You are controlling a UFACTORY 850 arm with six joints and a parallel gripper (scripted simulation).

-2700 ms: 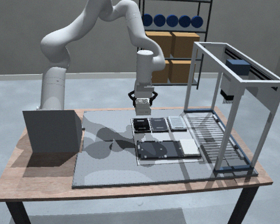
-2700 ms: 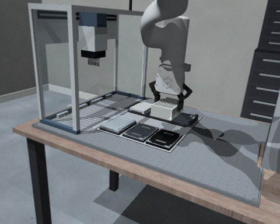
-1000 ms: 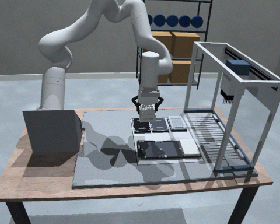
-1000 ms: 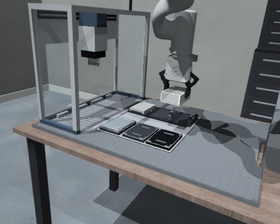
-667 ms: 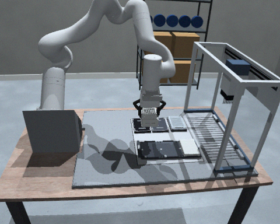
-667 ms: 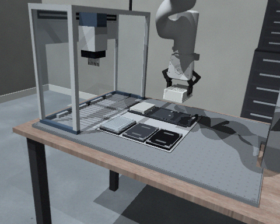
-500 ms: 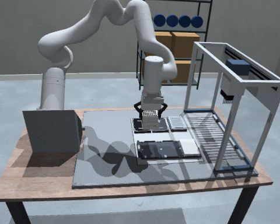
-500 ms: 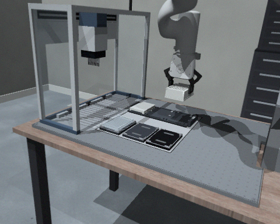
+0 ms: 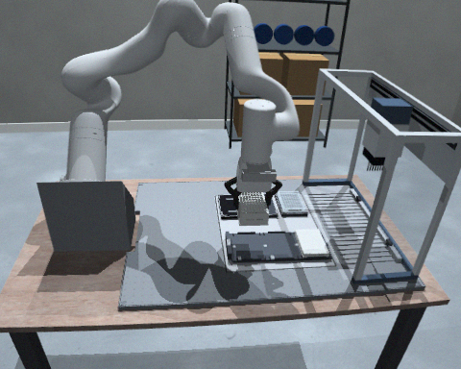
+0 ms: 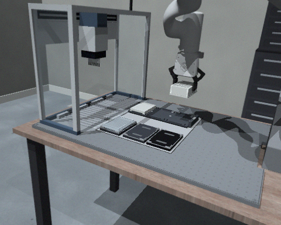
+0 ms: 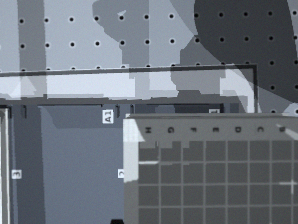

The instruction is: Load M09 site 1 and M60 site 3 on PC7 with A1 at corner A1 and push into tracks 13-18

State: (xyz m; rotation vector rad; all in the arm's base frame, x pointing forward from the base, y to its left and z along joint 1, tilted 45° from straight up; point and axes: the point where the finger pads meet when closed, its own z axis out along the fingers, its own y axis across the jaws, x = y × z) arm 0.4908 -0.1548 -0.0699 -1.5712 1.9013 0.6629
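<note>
Pinching the deep-well block M09 in the gripper, with the black fingers spread wide on its sides. Hanging high in the air, well apart from the table, near the handle end of the plate carrier PC7.

Done so far, by the look of it:
- M60 lying white and flat on the carrier end nearest the rails, most likely site 3.
- M06 sitting in its nest, next to the rails.
- Middle of the carrier bare.

Left to do:
- Lower M09 onto site 1, with A1 at the marked corner.
- Push the carrier into tracks 13-18 until the lamp lights.
- Let go.

About halfway, as a guess.

From the top: M09 covering part of the nest row, so hard to tell how high up. From the side: plain to see the big gap under the block, and both nest S1 and nest S2 dark and bare. Only from the wrist: the small A1 label on the carrier, tiny site numbers, and row letters on the block's edge. No lamp to be seen anywhere.
</note>
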